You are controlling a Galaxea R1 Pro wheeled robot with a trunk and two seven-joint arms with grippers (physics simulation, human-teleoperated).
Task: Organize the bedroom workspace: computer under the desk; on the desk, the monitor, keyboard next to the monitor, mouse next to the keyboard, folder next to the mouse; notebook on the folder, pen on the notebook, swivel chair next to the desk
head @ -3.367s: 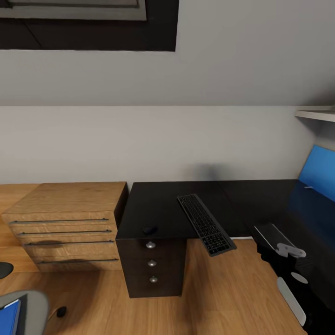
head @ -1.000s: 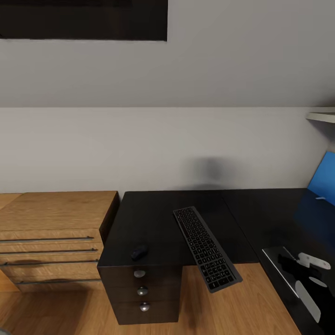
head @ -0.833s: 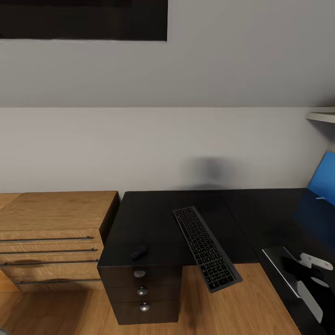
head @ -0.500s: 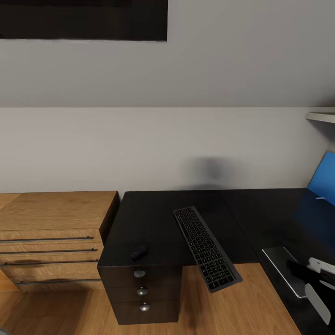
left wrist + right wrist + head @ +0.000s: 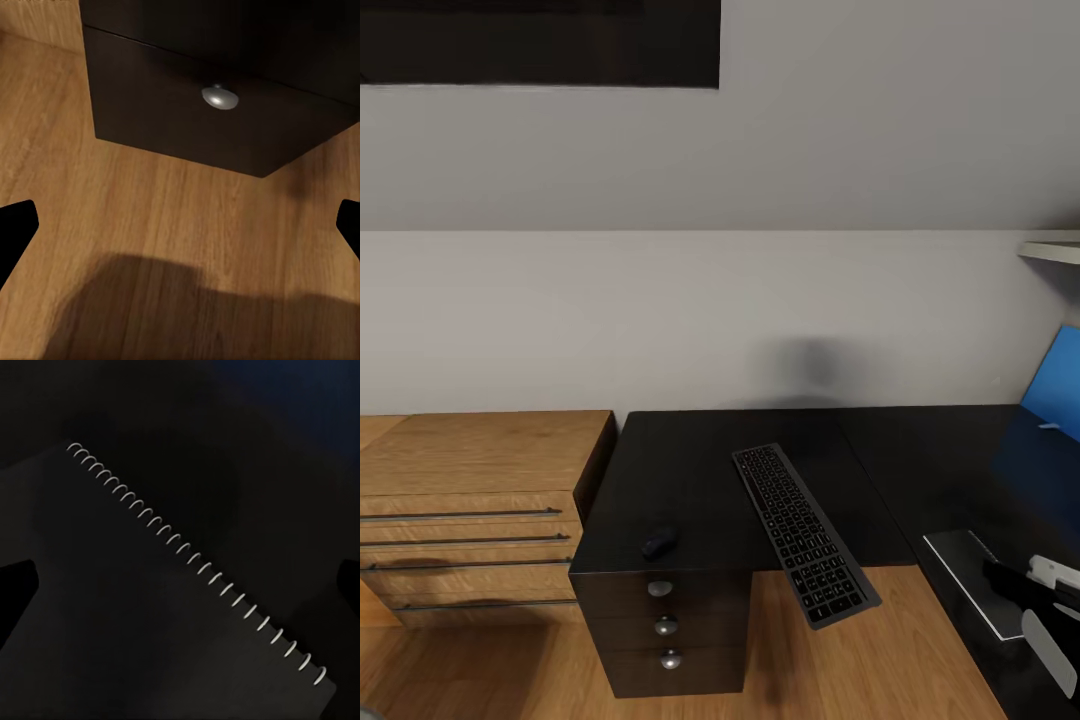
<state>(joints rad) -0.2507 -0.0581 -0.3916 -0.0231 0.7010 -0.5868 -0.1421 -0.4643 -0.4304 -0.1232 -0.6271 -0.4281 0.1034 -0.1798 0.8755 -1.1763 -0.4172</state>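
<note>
Notebook (image 5: 150, 607) flat on desk (image 5: 710, 470) — directly under right pincer (image 5: 184, 585), fingers spread wide, holding nothing.

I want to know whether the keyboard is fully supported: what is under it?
The keyboard lies diagonally on the black desk; its far part rests on the desktop, while its near end juts past the front edge over the wood floor. Whatever lies directly beneath it is covered.

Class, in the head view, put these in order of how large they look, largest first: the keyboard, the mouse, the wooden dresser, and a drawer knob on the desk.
1. wooden dresser
2. keyboard
3. mouse
4. drawer knob, only slightly smaller than the mouse, so those two are nearly alike.
</note>
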